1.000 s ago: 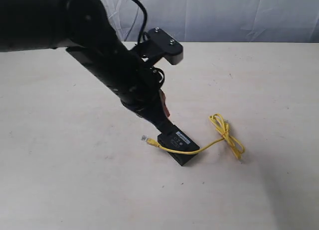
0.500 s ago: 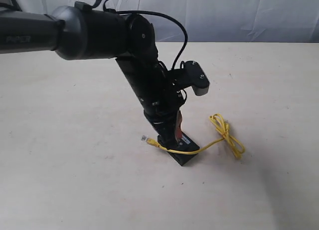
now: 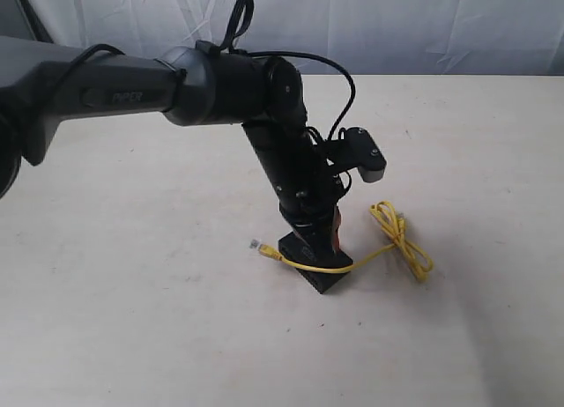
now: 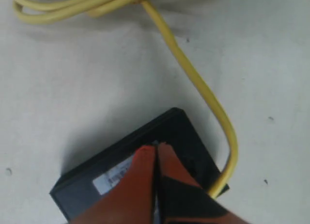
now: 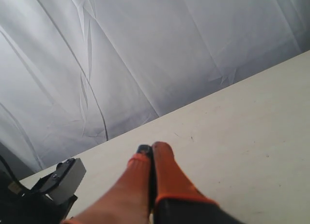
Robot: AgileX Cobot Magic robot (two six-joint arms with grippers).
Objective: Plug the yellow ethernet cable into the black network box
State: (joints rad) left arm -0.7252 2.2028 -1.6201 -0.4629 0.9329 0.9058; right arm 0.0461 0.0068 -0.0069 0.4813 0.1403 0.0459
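Here the left claw (image 4: 156, 151), tips pressed together and holding nothing, rests on the black box (image 4: 181, 129) low in the frame's centre. Pushing off-centre could tip or slide the box and drag the yellow cable (image 4: 193, 78), which curls round the box edge just beside the tips. The right claw (image 5: 151, 150) is likewise pressed together, empty.

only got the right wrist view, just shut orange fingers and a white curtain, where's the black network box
observer: the small flat black plastic network box lies on the pale table, under the left gripper.
operator: holding it?
observer: no, its jaws are shut, tips over the box's top face.
operator: cable in?
observer: no; the thin yellow ethernet cable runs along the box's near edge, one clear plug free on the table.
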